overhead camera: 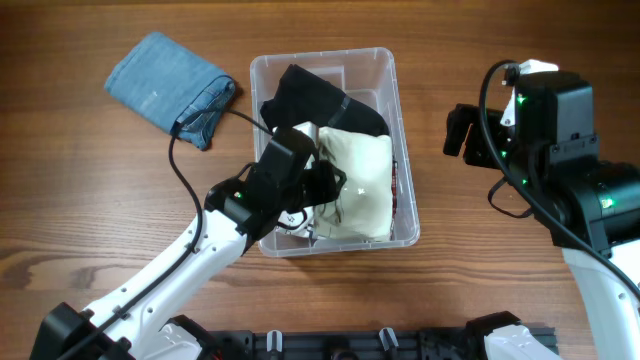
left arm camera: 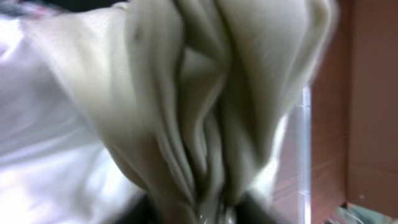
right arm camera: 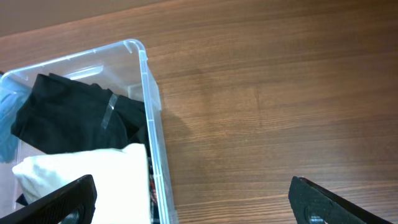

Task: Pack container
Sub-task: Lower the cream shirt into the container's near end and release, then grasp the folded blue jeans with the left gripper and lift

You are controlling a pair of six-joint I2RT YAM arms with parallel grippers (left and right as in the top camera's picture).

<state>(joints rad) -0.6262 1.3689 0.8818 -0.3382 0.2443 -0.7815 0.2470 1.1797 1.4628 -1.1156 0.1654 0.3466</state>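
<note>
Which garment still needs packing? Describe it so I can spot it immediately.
Find the clear container in the middle of the wooden table. Off its far corner on the left arm's side lies a folded blue denim piece. It is the only garment outside; the black garment and cream garment are inside.

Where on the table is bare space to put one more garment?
Bare wood lies between the container and the right end effector, and in front of the folded denim garment. The container is crowded: black garment, cream garment, left end effector.

Cream garment (overhead camera: 358, 180), black garment (overhead camera: 315, 100), blue denim (overhead camera: 170, 85), clear container (overhead camera: 325, 65).
</note>
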